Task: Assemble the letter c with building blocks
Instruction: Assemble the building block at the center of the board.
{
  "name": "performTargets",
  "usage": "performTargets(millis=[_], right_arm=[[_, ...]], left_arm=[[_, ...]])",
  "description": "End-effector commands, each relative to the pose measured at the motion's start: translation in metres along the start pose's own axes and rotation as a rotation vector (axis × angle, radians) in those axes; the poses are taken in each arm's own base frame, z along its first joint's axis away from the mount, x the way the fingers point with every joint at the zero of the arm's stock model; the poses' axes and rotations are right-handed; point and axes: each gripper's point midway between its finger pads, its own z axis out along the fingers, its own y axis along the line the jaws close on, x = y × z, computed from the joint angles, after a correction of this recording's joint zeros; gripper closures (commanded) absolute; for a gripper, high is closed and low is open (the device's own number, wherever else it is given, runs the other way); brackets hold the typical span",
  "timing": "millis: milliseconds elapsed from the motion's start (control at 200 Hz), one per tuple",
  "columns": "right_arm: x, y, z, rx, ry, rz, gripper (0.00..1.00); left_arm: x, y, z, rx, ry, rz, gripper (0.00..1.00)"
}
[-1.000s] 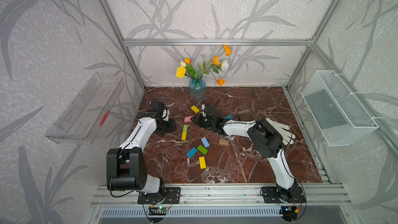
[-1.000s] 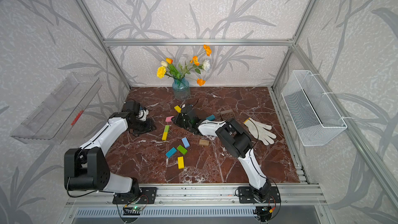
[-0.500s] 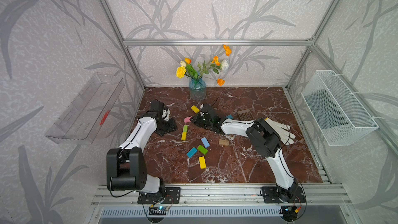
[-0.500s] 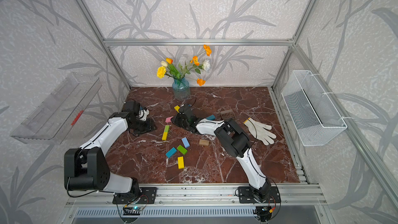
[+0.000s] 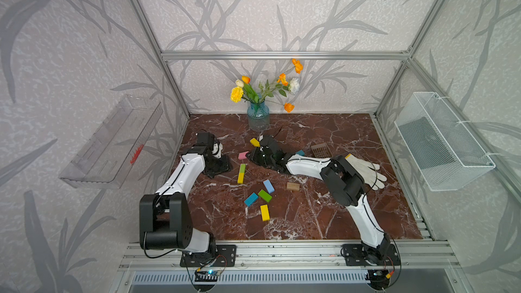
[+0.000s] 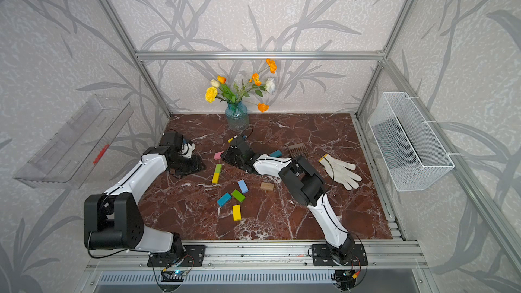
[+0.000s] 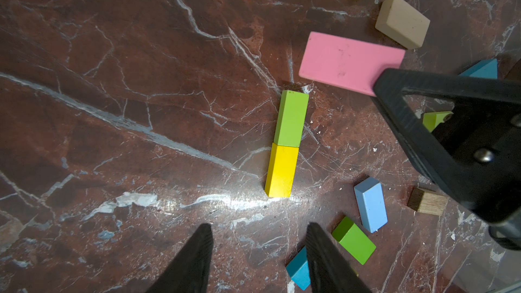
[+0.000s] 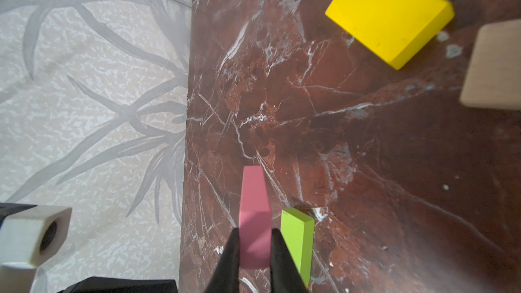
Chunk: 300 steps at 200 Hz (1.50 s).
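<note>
The right jaws pinch the pink block [image 5: 242,155], at twelve o'clock of a green block [image 5: 242,168]. The left jaws are open, holding nothing.

Walls carry grey leaf-pattern wallpaper [image 5: 282,9], framed by aluminium profiles [image 5: 282,55]. The floor surface is red-brown marble [image 5: 338,215] with white veining, evenly lit. A clear plastic shelf [image 5: 112,142] hangs on the left wall and a white wire basket [image 5: 451,147] on the right. A glass vase [image 5: 258,119] of flowers stands at the back.

Marble tabletop [image 5: 338,218], building blocks [image 5: 265,195], glove [image 5: 363,169], scoop [image 5: 320,150], vase [image 5: 258,118] (with flowers)
</note>
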Motion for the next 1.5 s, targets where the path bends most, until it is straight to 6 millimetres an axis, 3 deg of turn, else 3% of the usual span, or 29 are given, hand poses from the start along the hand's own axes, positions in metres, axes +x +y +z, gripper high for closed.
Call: performTargets(millis=[0, 955, 1494], right_arm=[[0.003, -0.005, 0.007, 0.025, -0.002, -0.02, 0.82], [0.009, -0.019, 0.019, 0.042, 0.019, -0.008, 0.81], [0.007, -0.024, 0.015, 0.071, -0.001, -0.003, 0.66]], left_arm=[[-0.003, -0.003, -0.004, 0.016, -0.009, -0.005, 0.46], [0.001, -0.005, 0.002, 0.035, 0.016, -0.028, 0.46], [0.003, -0.009, 0.001, 0.057, 0.026, -0.018, 0.46]])
